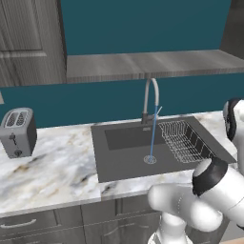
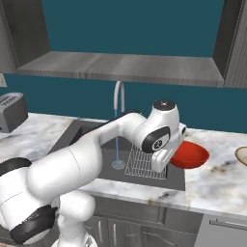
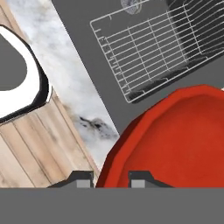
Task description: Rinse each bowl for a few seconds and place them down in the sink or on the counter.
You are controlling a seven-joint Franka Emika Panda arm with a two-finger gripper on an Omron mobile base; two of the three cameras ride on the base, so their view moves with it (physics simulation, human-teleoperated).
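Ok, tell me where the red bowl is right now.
In the right base view the red bowl is at the gripper, at the sink's right edge beside the wire basket.

Teal wall (image 1: 143, 24); grey wood-grain shelf (image 1: 152, 64); plank floor (image 3: 39, 144)

Two base cameras look forward and down from behind the arm, both sharing the big dark grey sink (image 1: 124, 157) (image 2: 87, 140). The hand camera looks down, close above the shiny red bowl (image 3: 175, 140), with the wire mesh basket (image 3: 162, 48) just beyond the hand.

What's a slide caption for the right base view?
Gripper at the red bowl beside the sink, faucet running.
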